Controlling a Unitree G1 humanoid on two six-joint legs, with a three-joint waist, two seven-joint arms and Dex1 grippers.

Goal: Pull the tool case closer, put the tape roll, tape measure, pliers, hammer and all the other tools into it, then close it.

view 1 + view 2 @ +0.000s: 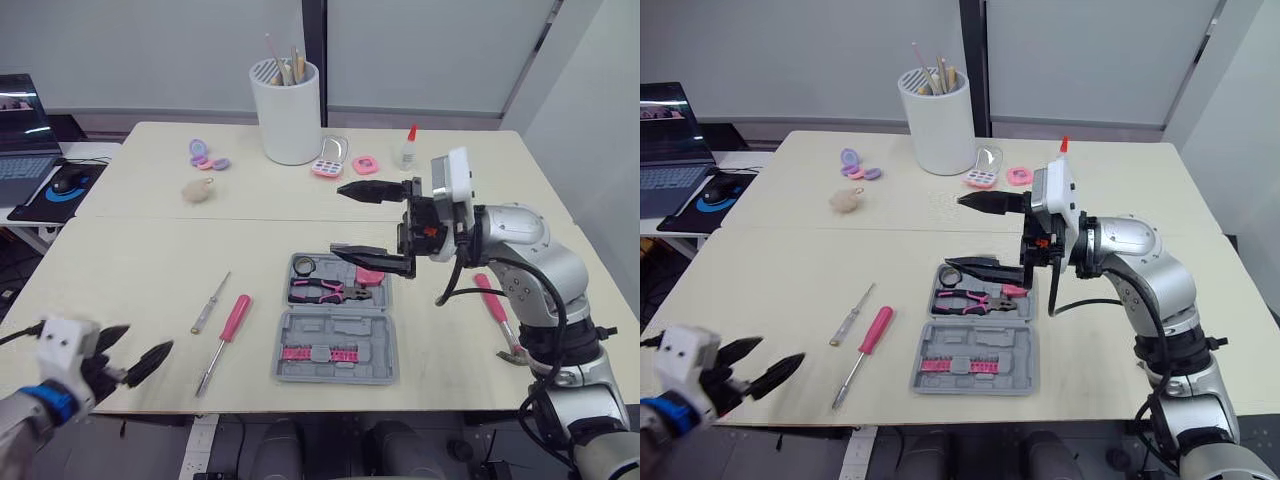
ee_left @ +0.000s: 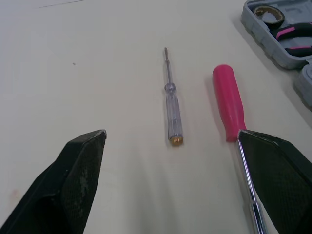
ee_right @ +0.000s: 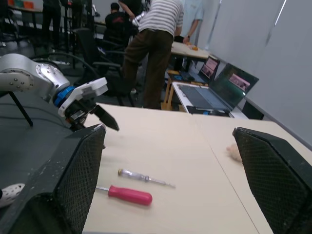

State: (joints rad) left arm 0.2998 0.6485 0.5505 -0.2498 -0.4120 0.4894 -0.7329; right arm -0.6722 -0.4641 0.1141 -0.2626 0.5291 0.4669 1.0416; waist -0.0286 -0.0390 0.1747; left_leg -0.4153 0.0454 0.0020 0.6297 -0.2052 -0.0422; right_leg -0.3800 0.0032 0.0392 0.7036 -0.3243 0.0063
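while the open tool case (image 1: pixel 335 328) sat mid-table holding the tape roll (image 1: pixel 305 265) and pliers (image 1: pixel 328 291), our right gripper (image 1: pixel 338 220) hovered over it, fingers wide apart; our left gripper (image 1: pixel 148 342), fingers apart too, faced the clear screwdriver (image 1: pixel 210 303) and pink screwdriver (image 1: pixel 228 335). those, the hammer (image 1: pixel 492 300) and closing were left to do, we judged

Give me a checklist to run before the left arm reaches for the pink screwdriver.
1. Tool case open: ok, lid lies flat.
2. Left gripper open and empty: ok.
3. Pink screwdriver free to grasp: ok, it lies apart from the clear screwdriver.
4. Right gripper out of the way: ok, open and empty over the case's far half.
5. Hammer packed: not ok, it lies on the table right of the case.
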